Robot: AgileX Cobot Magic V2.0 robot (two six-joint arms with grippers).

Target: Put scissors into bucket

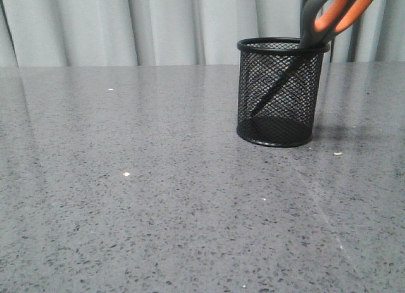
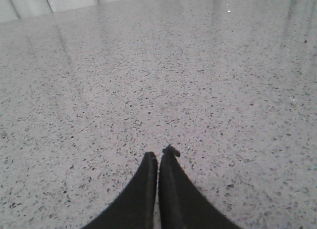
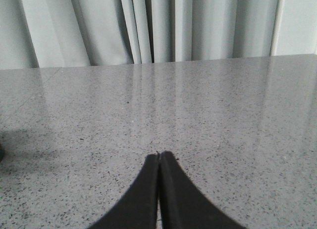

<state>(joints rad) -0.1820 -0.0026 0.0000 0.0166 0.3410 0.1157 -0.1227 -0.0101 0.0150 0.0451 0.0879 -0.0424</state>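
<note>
In bucket (image 1: pixel 279 93): scissors (image 1: pixel 316 33) tilted, blades down-left.

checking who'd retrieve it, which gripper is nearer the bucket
Right, probably. The bucket sits right of centre; the right gripper sees a dark edge and shadow beside it, while the left gripper sees only table and a strip of curtain.

Front view: low, looking forward across the grey table (image 1: pixel 158 211) toward curtains (image 1: pixel 158 24). Both wrist views: close above the same table, behind closed fingertips (image 2: pixel 151 164); both also show curtains.
</note>
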